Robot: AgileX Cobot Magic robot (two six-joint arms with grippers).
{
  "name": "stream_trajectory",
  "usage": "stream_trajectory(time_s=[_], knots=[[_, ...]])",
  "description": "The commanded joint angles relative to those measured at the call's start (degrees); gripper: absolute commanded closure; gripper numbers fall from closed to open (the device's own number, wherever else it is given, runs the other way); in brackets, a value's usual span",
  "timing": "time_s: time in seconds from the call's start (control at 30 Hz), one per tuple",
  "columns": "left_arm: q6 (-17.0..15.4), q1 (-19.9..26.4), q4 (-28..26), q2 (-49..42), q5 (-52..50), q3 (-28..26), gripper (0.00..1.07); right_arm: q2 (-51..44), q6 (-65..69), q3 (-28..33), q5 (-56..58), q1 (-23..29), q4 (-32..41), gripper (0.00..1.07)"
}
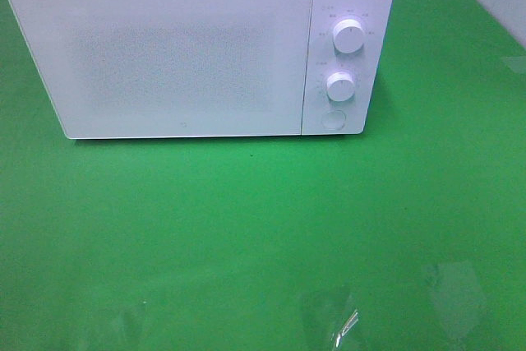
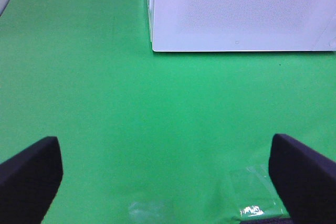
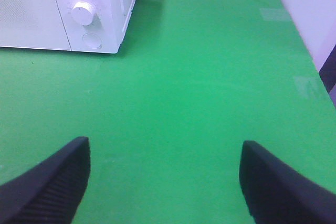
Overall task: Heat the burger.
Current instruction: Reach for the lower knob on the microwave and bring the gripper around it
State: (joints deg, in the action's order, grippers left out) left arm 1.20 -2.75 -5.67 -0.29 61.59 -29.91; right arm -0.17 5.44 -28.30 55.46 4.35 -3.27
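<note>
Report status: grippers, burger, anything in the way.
Left gripper open, empty. Right gripper open, empty. Burger not in view; microwave door shut. Nothing visible blocking the microwave front.

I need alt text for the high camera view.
A white microwave with its door shut stands at the back of a green table; two knobs and a round button sit on its right panel. No burger is in view.
</note>
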Motion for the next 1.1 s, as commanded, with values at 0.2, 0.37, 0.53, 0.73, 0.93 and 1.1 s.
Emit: stream_trajectory(time_s=[0.2, 0.37, 0.53, 0.73, 0.93, 1.1], knots=[[0.11, 0.11, -0.34, -1.32, -0.29, 0.29, 0.06, -1.38, 0.23, -0.74, -0.86, -0.34, 0.17, 0.32], [0.17, 0.11, -0.34, -1.32, -0.29, 0.29, 0.06, 1.49, 0.17, -2.29, -2.46, -0.34, 0.06, 0.32], [0.17, 0.11, -0.34, -1.32, -0.29, 0.29, 0.06, 6.82, 0.17, -2.29, -8.37, -0.34, 0.11, 0.32], [0.17, 0.11, -0.34, -1.32, -0.29, 0.29, 0.06, 14.44, 0.17, -2.23, -16.90, -0.34, 0.11, 0.32], [0.17, 0.11, -0.34, -1.32, -0.29, 0.29, 0.06, 23.32, 0.29, -2.23, -29.56, -0.34, 0.34, 0.32], [0.17, 0.11, -0.34, -1.32, -0.29, 0.29, 0.06, 26.87, 0.29, -2.23, -33.98, -0.34, 0.29, 0.32]])
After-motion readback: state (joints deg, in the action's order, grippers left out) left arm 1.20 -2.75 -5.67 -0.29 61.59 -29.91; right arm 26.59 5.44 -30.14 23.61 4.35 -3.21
